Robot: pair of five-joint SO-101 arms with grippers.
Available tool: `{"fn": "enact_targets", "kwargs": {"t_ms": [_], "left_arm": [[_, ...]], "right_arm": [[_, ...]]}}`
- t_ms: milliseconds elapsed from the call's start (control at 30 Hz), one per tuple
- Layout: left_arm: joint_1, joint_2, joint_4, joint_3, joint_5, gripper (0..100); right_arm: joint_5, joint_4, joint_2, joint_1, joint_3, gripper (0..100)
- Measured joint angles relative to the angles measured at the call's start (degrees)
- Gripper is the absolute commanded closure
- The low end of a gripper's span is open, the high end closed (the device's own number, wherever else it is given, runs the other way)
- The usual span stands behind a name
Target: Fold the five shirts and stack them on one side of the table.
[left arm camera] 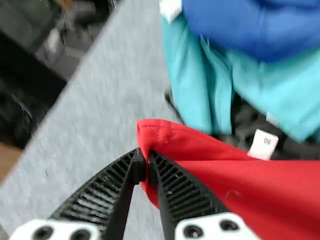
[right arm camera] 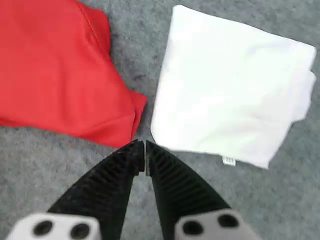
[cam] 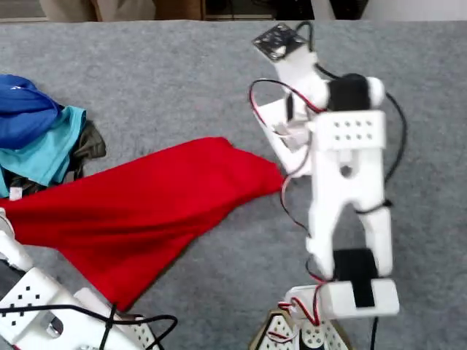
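On grey cloth-covered bench [cam: 168, 65] | red fabric shirt [cam: 139, 211] lay spread mid-bench, likely for folding | left pincer [left arm camera: 146, 161] pinched its hem, probably to draw it flat | right pincer [right arm camera: 145, 149] pressed together, empty, just beside folded white shirt [right arm camera: 230, 95]

Red shirt [cam: 146, 208]: unfolded, wrinkled, drawn out in a long diagonal band from the left side toward the middle. One hemmed corner was clamped in the left gripper [left arm camera: 146, 160]. The opposite corner lay just beside the white shirt [right arm camera: 230, 95], narrowly apart from it.

White shirt: folded into a flat rectangle, small tag at one edge.

Heap at far left, crumpled: blue shirt [cam: 22, 113] on top, teal shirt [cam: 51, 146] under it, dark shirt [cam: 87, 142] lowest. The red shirt's held end reached this heap.
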Motion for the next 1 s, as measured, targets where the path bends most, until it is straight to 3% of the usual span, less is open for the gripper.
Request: {"fn": "enact_targets", "kwargs": {"t_ms": [200, 400, 467, 567, 733, 1000], "left_arm": [[4.57, 0.00, -2.64, 0.53, -0.53, 98], [6.42, 0.00, 0.09, 3.52, -0.53, 98], [6.86, 0.00, 0.70, 5.19, -0.53, 98], [6.95, 0.00, 2.99, 7.21, -0.62, 98], [7.30, 0.00, 7.74, 7.74, 0.88, 98], [8.35, 0.00, 9.41, 7.65, 4.31, 98]], "right_arm": [[-0.62, -7.74, 11.43, -6.77, 0.00, 97.2], [-4.31, -13.54, 24.79, -9.49, 0.00, 76.9], [-5.01, -13.98, 28.13, -10.02, 0.00, 74.2], [-5.36, -14.15, 32.88, -10.37, 0.00, 78.5], [-5.54, -10.64, 39.91, -10.37, -6.07, 99.8], [-5.54, 1.93, 43.52, -6.68, -13.19, 99.7]]}}
